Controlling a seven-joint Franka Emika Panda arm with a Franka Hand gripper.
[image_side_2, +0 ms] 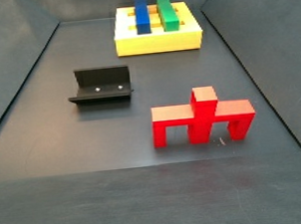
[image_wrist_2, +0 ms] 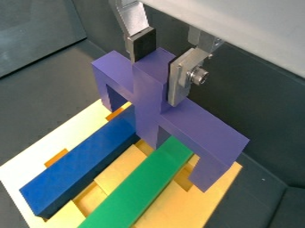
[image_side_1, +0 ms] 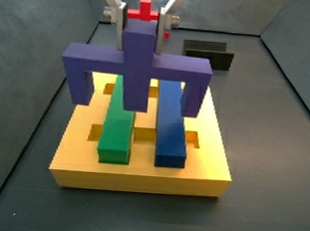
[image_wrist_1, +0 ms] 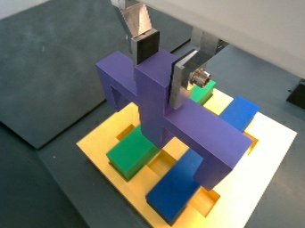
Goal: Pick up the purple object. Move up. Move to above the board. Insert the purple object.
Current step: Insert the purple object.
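Landmark for all positions: the large flat yellow square board (image_side_1: 81,160) with rectangular slots, resting on the dark floor.

From my remote station I read a side view from left to right as follows. The left leg of the matte purple arch piece (image_side_1: 134,68) hangs over the board's left edge region. Next comes the green bar (image_side_1: 117,133) lying in the board. Then comes the purple piece's central post, descending between the green bar and the blue bar (image_side_1: 172,134). The right leg hangs over the board's right portion. The purple piece's long axis runs across the board, at right angles to the two bars.

The jaws of the gripper (image_wrist_1: 165,59) are clamped on the central post's upper end; in both wrist views the silver fingers (image_wrist_2: 185,73) press its opposite faces. The purple piece therefore hangs directly below the jaws, upright and untilted as far as I can judge.

I judge the piece is over the board with insertion in hand; whether the post tip has entered its slot I cannot tell. The coming move calls for a straight descent, and it turns on the post staying centred between the bars.

Well apart from the board stand a black fixture (image_side_2: 101,86) and a red arch piece (image_side_2: 202,118).
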